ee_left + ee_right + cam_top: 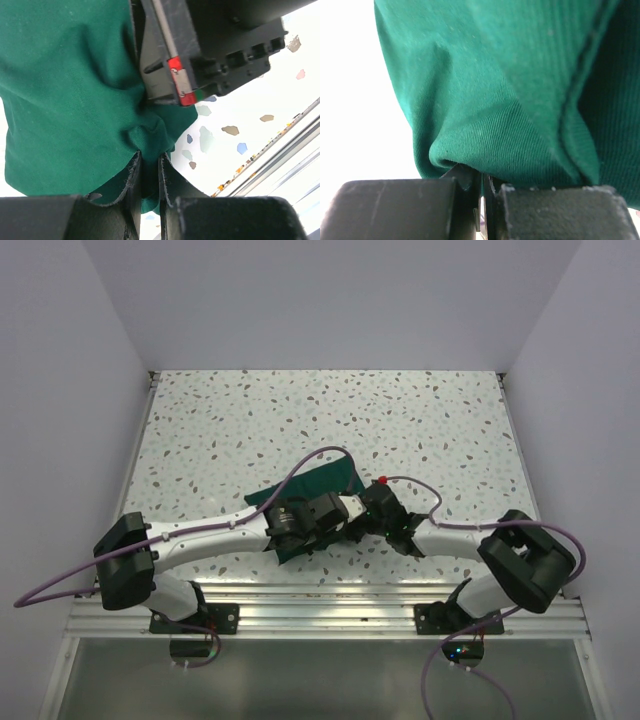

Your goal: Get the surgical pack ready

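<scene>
Our left gripper [150, 167] and right gripper [479, 181] each pinch the green cloth [325, 483], bundled by the bench's [250, 420] near edge. We think only the last folds remain.

one green cloth [322, 484] (bunched); one speckled table [300, 410]; two purple cables [205, 528]; two arms [200, 543].
</scene>
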You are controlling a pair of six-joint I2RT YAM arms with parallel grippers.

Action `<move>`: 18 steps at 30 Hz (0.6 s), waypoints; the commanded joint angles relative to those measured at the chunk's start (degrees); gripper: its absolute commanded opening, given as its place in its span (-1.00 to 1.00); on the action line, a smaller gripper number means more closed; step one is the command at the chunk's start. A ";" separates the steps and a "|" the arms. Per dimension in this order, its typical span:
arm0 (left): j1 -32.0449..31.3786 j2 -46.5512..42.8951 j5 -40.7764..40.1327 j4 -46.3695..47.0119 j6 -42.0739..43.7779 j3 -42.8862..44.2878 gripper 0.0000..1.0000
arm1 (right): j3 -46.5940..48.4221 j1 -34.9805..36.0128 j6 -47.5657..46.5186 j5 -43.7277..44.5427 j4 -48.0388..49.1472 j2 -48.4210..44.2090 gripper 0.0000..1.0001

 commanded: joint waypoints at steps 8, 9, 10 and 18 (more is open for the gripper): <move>-0.60 -3.02 5.18 2.71 0.43 1.78 -1.00 | 2.18 -0.91 -3.35 5.95 9.26 3.14 -1.00; -0.51 -3.10 5.00 2.88 0.52 1.61 -1.00 | 4.63 -0.92 -5.61 4.55 5.14 1.04 -1.00; -0.60 -3.19 4.83 2.97 0.52 1.43 -1.00 | 5.61 -1.00 -7.12 4.54 -2.39 -0.54 -0.91; -0.51 -3.72 3.59 3.94 -0.01 0.20 -1.00 | 11.15 -1.88 -13.64 5.76 -37.05 -17.33 0.07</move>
